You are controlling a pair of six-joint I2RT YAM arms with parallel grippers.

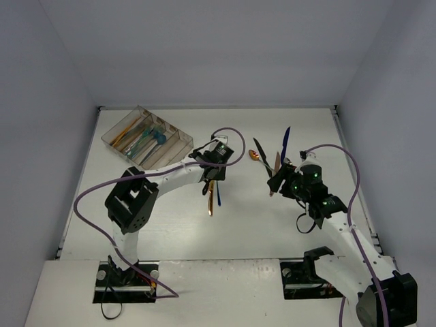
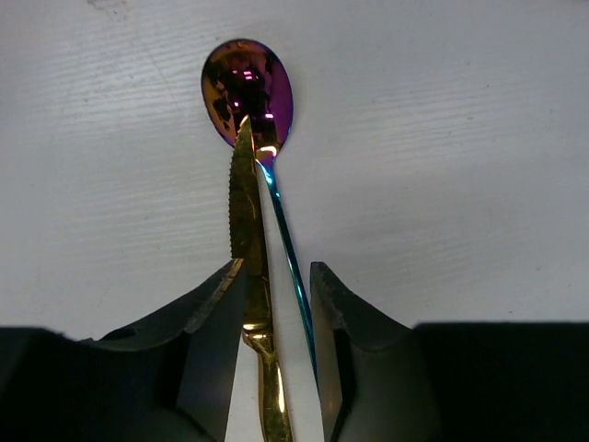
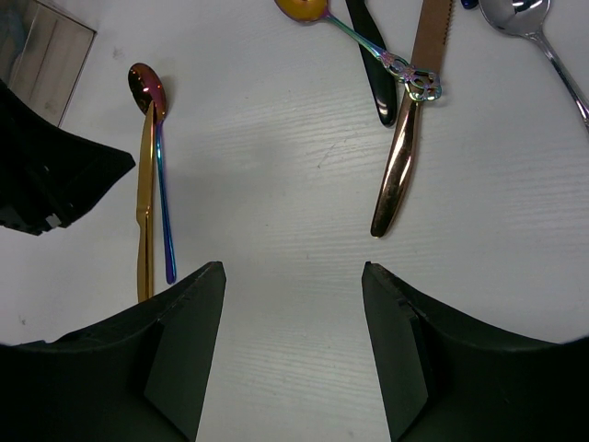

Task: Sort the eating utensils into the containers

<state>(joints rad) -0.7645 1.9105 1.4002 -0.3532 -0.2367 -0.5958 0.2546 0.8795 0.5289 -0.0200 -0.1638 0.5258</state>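
Note:
A gold knife (image 2: 244, 212) and an iridescent spoon (image 2: 247, 87) lie side by side on the white table. My left gripper (image 2: 278, 276) is lowered over them, one finger on each side of the pair. The knife lies close to the left finger (image 2: 207, 313), the spoon's handle lies near the right one, and bare table shows between the two utensils. In the top view the left gripper (image 1: 214, 165) is right of the clear tray (image 1: 178, 142), which holds several utensils. My right gripper (image 3: 294, 276) hovers open over bare table, short of a copper knife (image 3: 405, 147).
Around the copper knife lie a black utensil (image 3: 373, 64), an ornate-handled spoon (image 3: 368, 41) and a silver spoon (image 3: 534, 28). A blue utensil (image 1: 285, 144) lies behind them. Grey walls enclose the table on three sides. Purple cables loop over both arms.

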